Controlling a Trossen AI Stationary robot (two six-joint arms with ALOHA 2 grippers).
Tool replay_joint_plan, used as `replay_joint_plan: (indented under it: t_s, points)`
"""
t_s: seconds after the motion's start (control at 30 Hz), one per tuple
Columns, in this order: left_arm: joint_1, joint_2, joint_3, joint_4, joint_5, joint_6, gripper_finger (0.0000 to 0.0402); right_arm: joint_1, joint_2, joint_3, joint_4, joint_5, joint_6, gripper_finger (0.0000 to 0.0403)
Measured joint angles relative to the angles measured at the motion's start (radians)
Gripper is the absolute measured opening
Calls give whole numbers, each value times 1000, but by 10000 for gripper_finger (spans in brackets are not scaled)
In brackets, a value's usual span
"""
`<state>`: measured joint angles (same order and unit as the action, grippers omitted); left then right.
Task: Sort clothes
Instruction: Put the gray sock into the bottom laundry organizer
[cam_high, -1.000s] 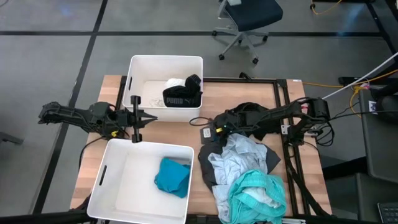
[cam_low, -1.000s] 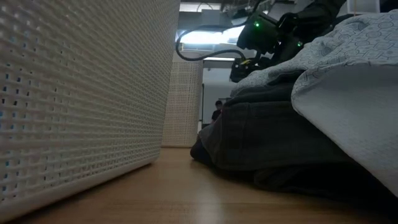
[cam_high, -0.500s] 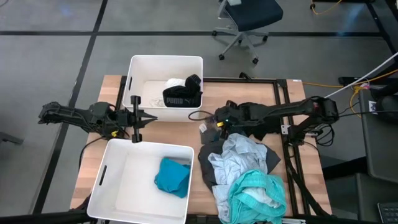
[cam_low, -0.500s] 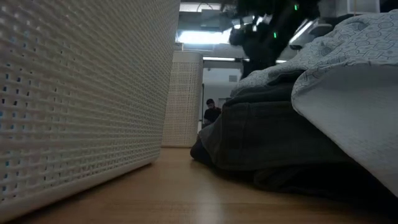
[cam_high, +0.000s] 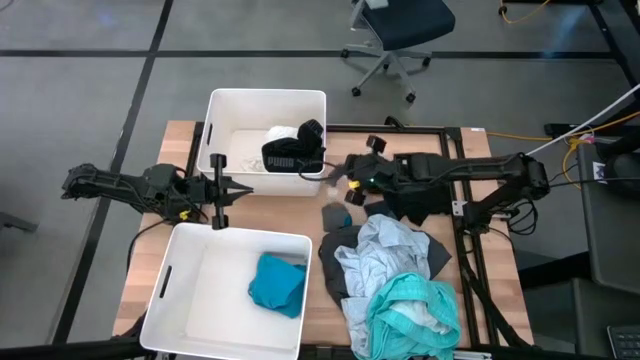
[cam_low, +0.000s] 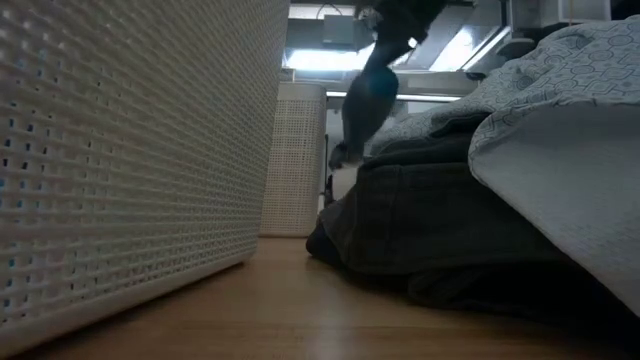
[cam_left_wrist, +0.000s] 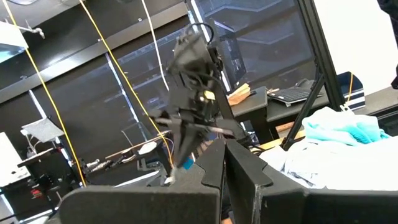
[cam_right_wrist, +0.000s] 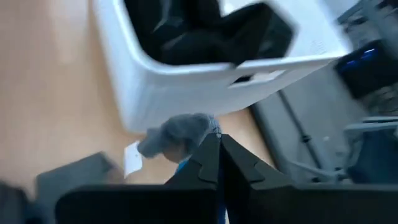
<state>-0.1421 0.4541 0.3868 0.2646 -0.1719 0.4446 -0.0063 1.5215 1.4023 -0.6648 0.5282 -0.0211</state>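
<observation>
Left gripper (cam_high: 218, 199) just waits with jaws shut between the two bins, while the right gripper (cam_high: 343, 188) is clamped on a small grey garment (cam_low: 368, 100), lifted near the far bin (cam_high: 222, 103), probably headed in there with the dark stuff.

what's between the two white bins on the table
The left end effector sits in the gap between the far bin with the black PUMA garment and the near bin with the teal garment; the high view shows it.
</observation>
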Motion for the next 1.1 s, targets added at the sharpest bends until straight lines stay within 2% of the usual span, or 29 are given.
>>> replay_joint_plan:
  t_s: [0.3, 0.47, 0.67, 0.9, 1.1]
  points:
    - [0, 0, 0, 0, 0, -2, 5, 0, 0, 162, -9, 109, -113, 12]
    - [0, 0, 0, 0, 0, -4, 5, 24, 0, 233, -16, 73, -145, 13]
    - [0, 0, 0, -1, 0, -4, 5, 128, 0, 296, 85, -45, -215, 14]
    - [0, 0, 0, -1, 0, -4, 5, 214, 7, 298, 266, -307, -249, 14]
    - [0, 0, 0, -1, 0, -4, 5, 252, 71, 297, 348, -455, -250, 14]
